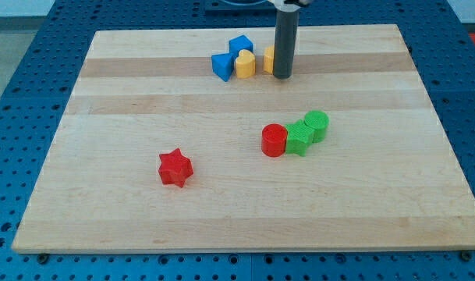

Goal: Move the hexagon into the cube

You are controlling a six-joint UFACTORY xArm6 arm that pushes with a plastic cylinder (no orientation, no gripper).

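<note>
My tip (282,76) rests on the wooden board (143,218) near the view's top centre. A yellow block (268,59), largely hidden behind the rod, touches the rod's left side; its shape cannot be made out. A blue cube (239,45) sits to the upper left of it. In front of the cube stand another blue block (222,67) and a second yellow block (245,65), side by side. My tip is to the right of this cluster.
A red cylinder (274,140), a green star-like block (299,138) and a green cylinder (317,125) form a touching row right of centre. A red star (175,168) lies alone at the lower left. Blue perforated table surrounds the board.
</note>
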